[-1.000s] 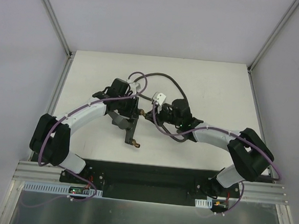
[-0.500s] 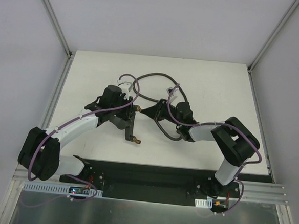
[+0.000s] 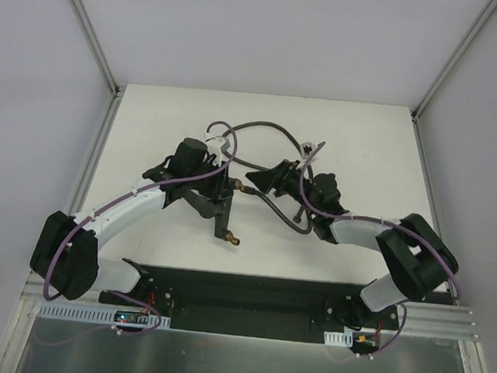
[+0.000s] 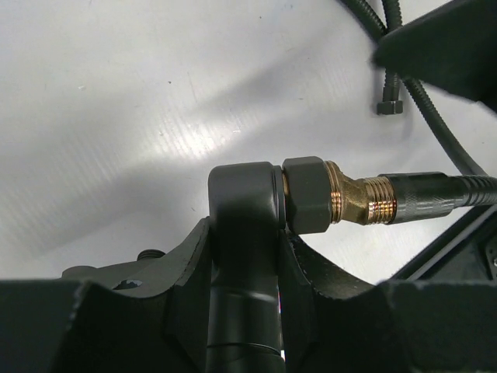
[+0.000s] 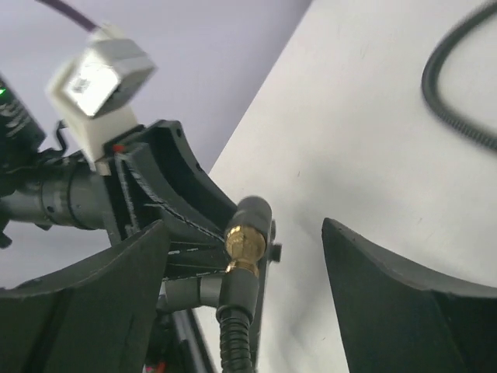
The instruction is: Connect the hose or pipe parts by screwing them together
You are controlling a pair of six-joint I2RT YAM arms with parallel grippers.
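Note:
In the left wrist view my left gripper (image 4: 245, 252) is shut on the dark-grey stem of the T-shaped fitting (image 4: 242, 203). The fitting's brass threaded tip (image 4: 353, 200) sits in the hose's end connector (image 4: 423, 197). From above, the left gripper (image 3: 216, 197) holds the fitting (image 3: 223, 221) with a free brass tip (image 3: 233, 239) pointing right. My right gripper (image 3: 264, 181) stands open above the joint without touching it; its wrist view shows the connector (image 5: 237, 294) and brass (image 5: 246, 241) between wide-apart fingers (image 5: 388, 287). The hose (image 3: 261, 129) loops behind both grippers.
The hose's other end connector (image 4: 390, 105) lies loose on the white table (image 3: 150, 128). Purple cables (image 3: 222, 138) run along both arms. Aluminium frame rails (image 3: 97, 155) border the table at left and right, and the black base plate (image 3: 241, 293) runs along the near edge.
The right gripper has opened and let go of the hose connector, its wrist turning and the arm swinging out to the right. The left gripper keeps its hold on the fitting.

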